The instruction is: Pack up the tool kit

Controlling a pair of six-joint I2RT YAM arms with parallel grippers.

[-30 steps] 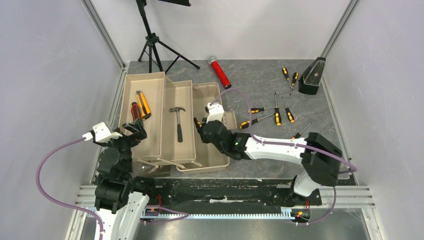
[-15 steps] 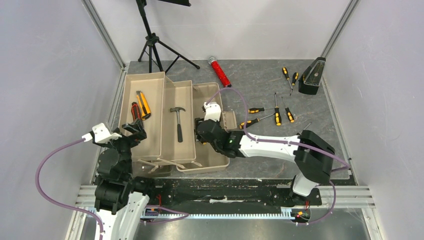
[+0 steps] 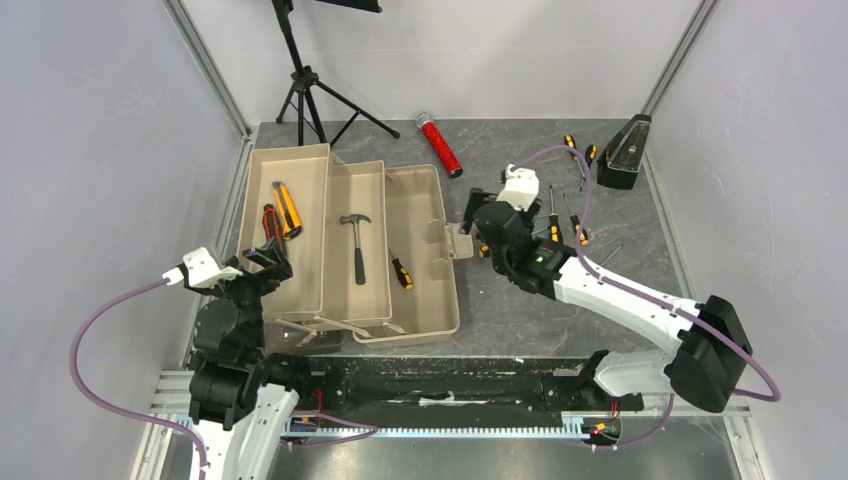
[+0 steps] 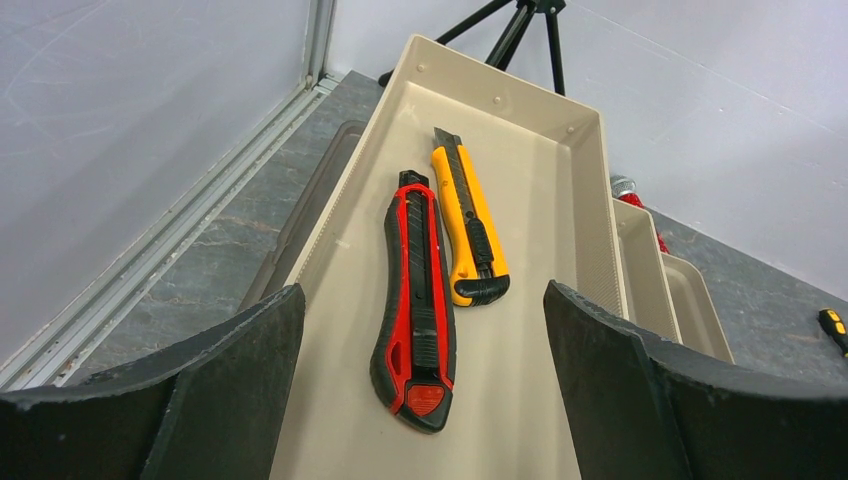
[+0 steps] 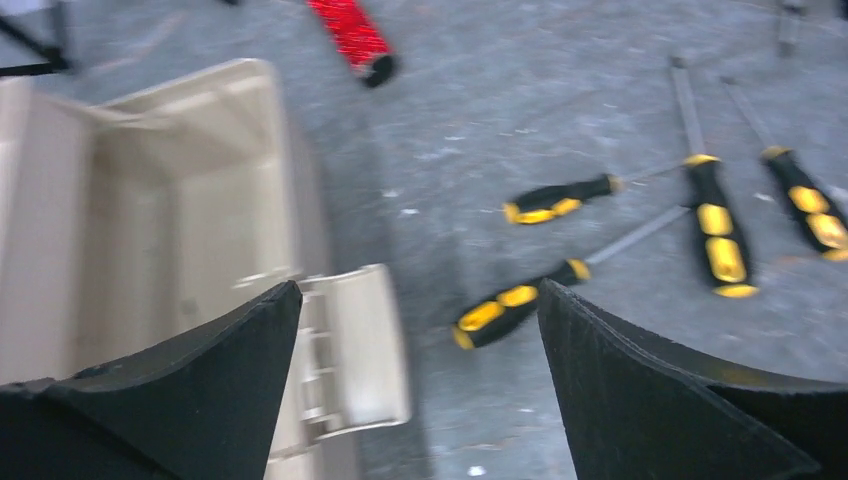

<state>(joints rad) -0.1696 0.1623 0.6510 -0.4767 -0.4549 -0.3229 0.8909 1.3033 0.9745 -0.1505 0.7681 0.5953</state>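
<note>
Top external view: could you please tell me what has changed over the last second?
The right gripper let go of a black-and-orange screwdriver, now lying in the rightmost compartment of the tan plastic toolbox, and drew back right toward the loose screwdrivers on the table, jaws open. The left gripper, small hammer and two utility knives stayed put.

red glittery cylinder [image 3: 441, 146] — lying flat | black metronome [image 3: 624, 153] — upright | tripod [image 3: 301, 82] at rear

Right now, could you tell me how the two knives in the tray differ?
The red knife is chunkier, the orange knife slimmer. The red knife lies nearer the tray's near end, the orange knife farther back. Both lie flat, side by side, with black trim.
</note>
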